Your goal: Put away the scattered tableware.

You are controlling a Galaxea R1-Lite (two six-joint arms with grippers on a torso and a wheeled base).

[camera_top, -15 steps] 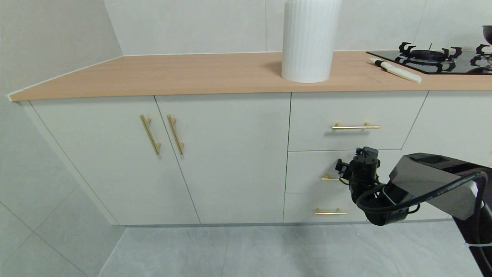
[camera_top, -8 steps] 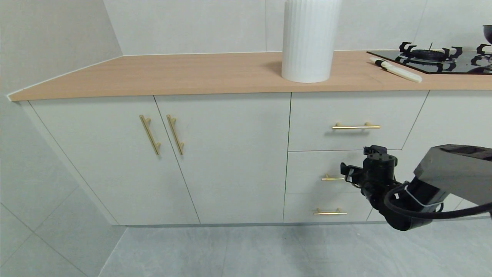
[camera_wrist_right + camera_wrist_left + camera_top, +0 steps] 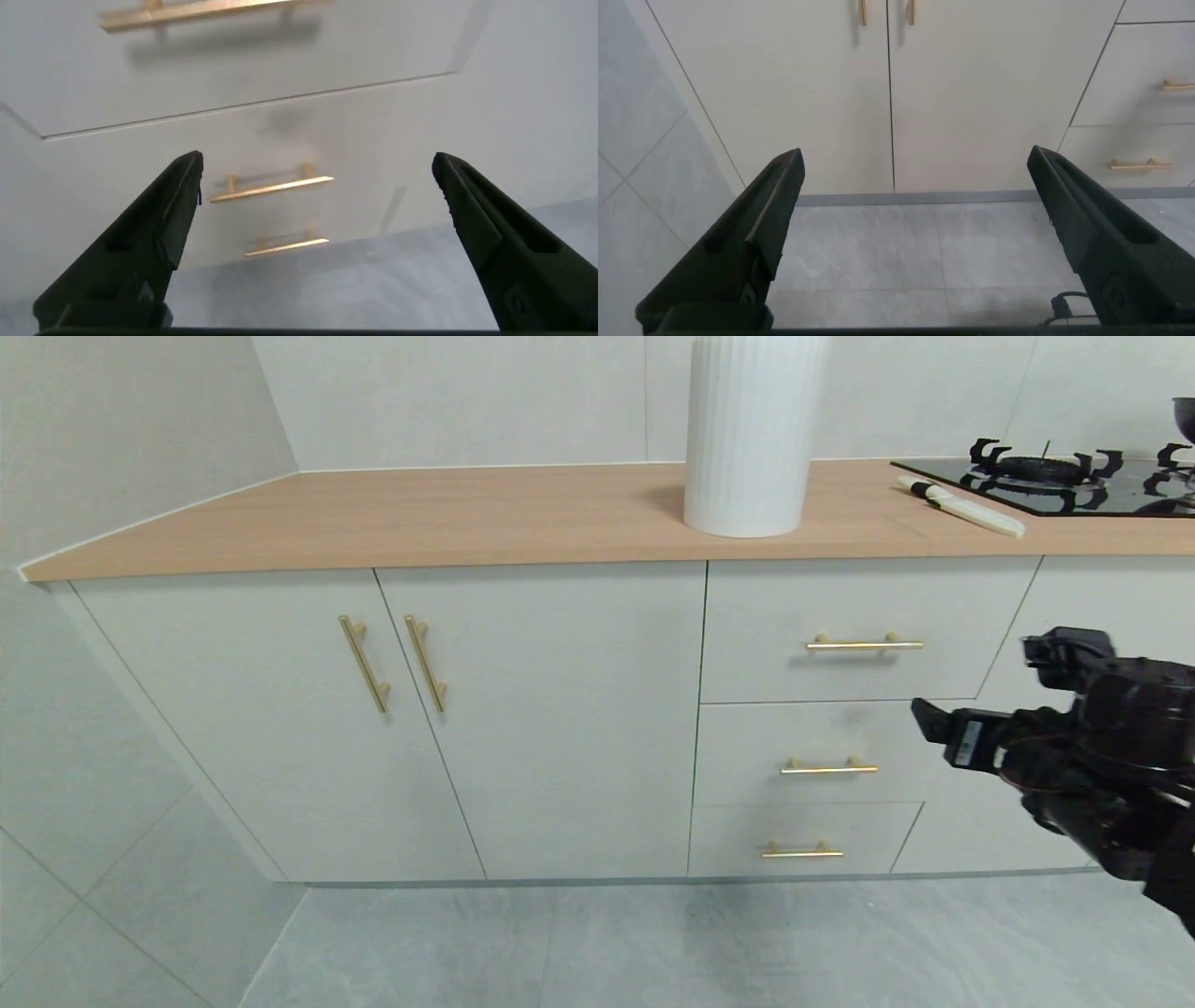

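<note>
Knife [image 3: 960,505], cream with a dark band, lies flat on the desk [image 3: 420,518] near its front edge, just beside the corner of the gas hob [image 3: 1055,485] (a ribbed white canister [image 3: 752,434] stands farther along the desk). Right hand [image 3: 977,683] hangs well below the knife, in front of the drawers [image 3: 812,737], wide open and gripping nothing. Left hand [image 3: 915,177] is likewise wide open and bare, low before the cupboard doors [image 3: 971,84].

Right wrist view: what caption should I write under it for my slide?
Open right gripper faces closed white drawers, with the middle gold handle ahead.
</note>
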